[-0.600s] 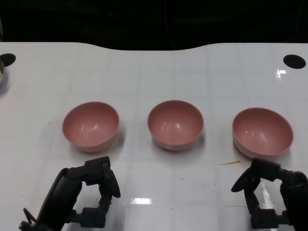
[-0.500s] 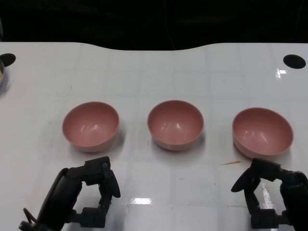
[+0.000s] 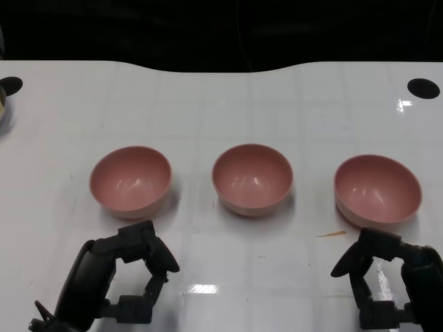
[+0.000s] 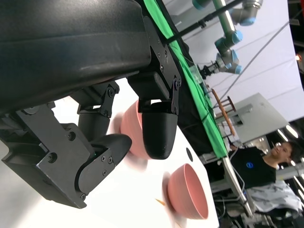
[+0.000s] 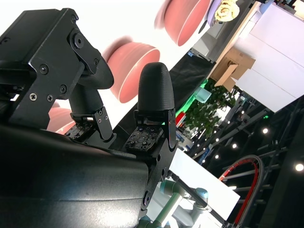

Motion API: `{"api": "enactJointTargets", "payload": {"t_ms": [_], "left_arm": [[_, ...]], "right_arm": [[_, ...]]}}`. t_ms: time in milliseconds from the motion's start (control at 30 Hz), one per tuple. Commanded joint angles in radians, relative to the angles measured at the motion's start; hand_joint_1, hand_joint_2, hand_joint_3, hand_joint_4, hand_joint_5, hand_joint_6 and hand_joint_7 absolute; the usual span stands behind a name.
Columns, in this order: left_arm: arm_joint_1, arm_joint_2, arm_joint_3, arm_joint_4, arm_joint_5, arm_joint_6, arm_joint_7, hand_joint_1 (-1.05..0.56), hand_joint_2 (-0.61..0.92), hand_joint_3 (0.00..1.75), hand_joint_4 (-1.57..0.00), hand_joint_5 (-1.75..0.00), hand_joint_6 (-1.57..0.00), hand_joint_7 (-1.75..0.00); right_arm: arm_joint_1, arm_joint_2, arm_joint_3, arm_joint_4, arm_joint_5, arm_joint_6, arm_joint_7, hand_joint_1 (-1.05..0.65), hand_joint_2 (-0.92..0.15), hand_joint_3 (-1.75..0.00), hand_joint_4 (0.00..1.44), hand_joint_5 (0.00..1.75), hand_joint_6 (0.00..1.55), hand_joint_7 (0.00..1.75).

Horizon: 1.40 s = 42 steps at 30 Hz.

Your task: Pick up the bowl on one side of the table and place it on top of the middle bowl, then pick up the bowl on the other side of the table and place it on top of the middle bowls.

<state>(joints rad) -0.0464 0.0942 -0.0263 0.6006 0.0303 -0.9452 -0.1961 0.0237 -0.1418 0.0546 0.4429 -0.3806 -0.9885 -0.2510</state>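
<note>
Three pink bowls stand in a row on the white table point(image 3: 221, 104): the left bowl point(image 3: 130, 181), the middle bowl point(image 3: 252, 178) and the right bowl point(image 3: 378, 188). Each one is upright and holds nothing. My left hand point(image 3: 121, 277) hovers near the front edge, just short of the left bowl, its fingers apart and nothing in them. My right hand point(image 3: 391, 280) sits the same way in front of the right bowl, touching nothing. In the right wrist view the middle bowl point(image 5: 133, 69) and the left bowl point(image 5: 183, 19) show beyond my fingers. The left wrist view shows the right bowl point(image 4: 187, 192).
A small orange scrap point(image 3: 331, 234) lies left of my right hand. Round black holes mark the far right corner point(image 3: 423, 88) and far left corner point(image 3: 10, 85). A pale purple thing with a yellow flower pokes in at the left edge. A person point(image 4: 259, 164) stands beyond the table.
The fingers of my left hand have spread a little and shifted slightly right. The right hand has hardly moved. The bowls are where they were.
</note>
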Motion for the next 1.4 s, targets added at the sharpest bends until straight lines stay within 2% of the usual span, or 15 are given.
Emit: {"api": "enactJointTargets", "payload": {"t_ms": [33,200,233,300,433,567,733,900,1033,1233,1400], "left_arm": [[-0.011,0.008,0.024,0.008,-0.019,0.016,0.018,-0.03,0.54,0.99,-0.64,-1.33,-0.72,-1.0],[-0.012,0.015,0.034,-0.013,-0.016,0.044,0.024,-0.08,0.74,0.55,-0.57,-1.2,-0.72,-0.64],[-0.013,0.019,0.038,-0.016,0.005,0.041,0.038,-0.11,0.81,0.4,-0.58,-1.16,-0.72,-0.55],[-0.01,0.029,0.044,-0.036,0.054,0.049,0.07,-0.16,0.9,0.21,-0.58,-1.07,-0.74,-0.42],[0.001,0.062,0.049,-0.133,0.186,0.126,0.141,-0.23,0.92,0.11,-0.57,-0.83,-0.71,-0.21],[0.013,0.084,0.047,-0.234,0.304,0.229,0.207,-0.31,0.92,0.07,-0.54,-0.7,-0.64,-0.1],[0.004,0.133,0.034,-0.389,0.528,0.433,0.29,-0.33,0.92,0.01,-0.47,-0.44,-0.51,0.0],[-0.029,0.16,-0.009,-0.482,0.644,0.65,0.255,-0.39,0.92,0.0,-0.35,-0.28,-0.35,0.0],[-0.073,0.179,-0.069,-0.491,0.738,0.762,0.269,-0.41,0.9,0.0,-0.32,-0.24,-0.27,0.0],[-0.141,0.193,-0.175,-0.475,0.901,0.932,0.263,-0.46,0.89,0.0,-0.33,-0.23,-0.31,-0.02],[-0.214,0.182,-0.27,-0.417,0.994,1.068,0.231,-0.47,0.9,0.0,-0.41,-0.22,-0.36,-0.02]], "right_arm": [[0.006,0.0,-0.003,-0.008,0.02,0.004,0.002,0.14,-0.21,-1.53,0.83,1.67,0.84,1.26],[0.01,0.001,-0.002,-0.017,0.022,0.009,0.008,0.15,-0.21,-1.53,0.82,1.67,0.84,1.26],[0.01,0.001,-0.002,-0.018,0.021,0.009,0.008,0.15,-0.21,-1.53,0.82,1.68,0.84,1.26],[0.011,0.003,-0.002,-0.019,0.019,0.008,0.007,0.16,-0.21,-1.53,0.82,1.69,0.83,1.27],[0.009,0.006,-0.004,-0.019,0.013,0.004,0.002,0.16,-0.21,-1.54,0.82,1.68,0.83,1.27],[0.009,0.008,-0.007,-0.022,0.01,0.006,0.0,0.16,-0.21,-1.54,0.83,1.66,0.84,1.27],[0.005,0.007,-0.008,-0.019,0.015,0.01,0.005,0.16,-0.2,-1.56,0.83,1.67,0.84,1.27],[0.006,0.005,-0.007,-0.023,0.015,0.016,0.009,0.17,-0.2,-1.55,0.82,1.68,0.83,1.28],[0.005,0.005,-0.005,-0.02,0.018,0.013,0.011,0.18,-0.2,-1.54,0.83,1.67,0.83,1.28],[0.008,0.009,-0.004,-0.028,0.015,0.017,0.011,0.17,-0.21,-1.53,0.83,1.68,0.83,1.28],[0.006,0.008,-0.006,-0.027,0.005,0.016,0.004,0.18,-0.22,-1.54,0.82,1.67,0.83,1.28]]}}
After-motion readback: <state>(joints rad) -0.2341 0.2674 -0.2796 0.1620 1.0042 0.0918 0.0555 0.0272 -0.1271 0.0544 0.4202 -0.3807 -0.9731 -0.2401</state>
